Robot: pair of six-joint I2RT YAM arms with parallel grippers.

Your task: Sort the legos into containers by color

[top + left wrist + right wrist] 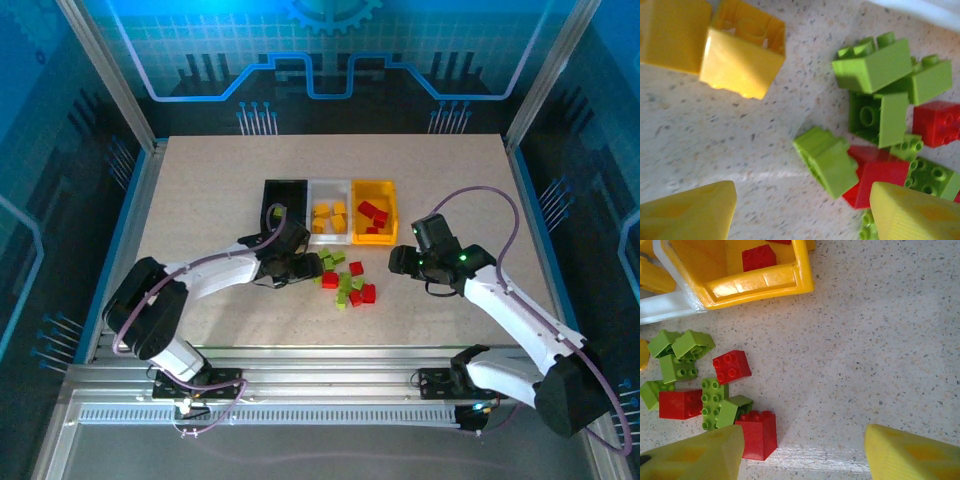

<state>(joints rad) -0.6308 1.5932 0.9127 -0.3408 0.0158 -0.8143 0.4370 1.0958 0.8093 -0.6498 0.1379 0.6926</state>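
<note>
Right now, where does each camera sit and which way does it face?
Top external: above and behind the arms, looking down on the table, bins and legos; both arms show, with left gripper and right gripper.
Left wrist: on the left arm, looking down close at green and red legos; its yellow fingertips show at the bottom.
Right wrist: on the right arm, looking down at the yellow bin and legos; its fingertips show too.
Shared: both wrist views see the same loose legos.
</note>
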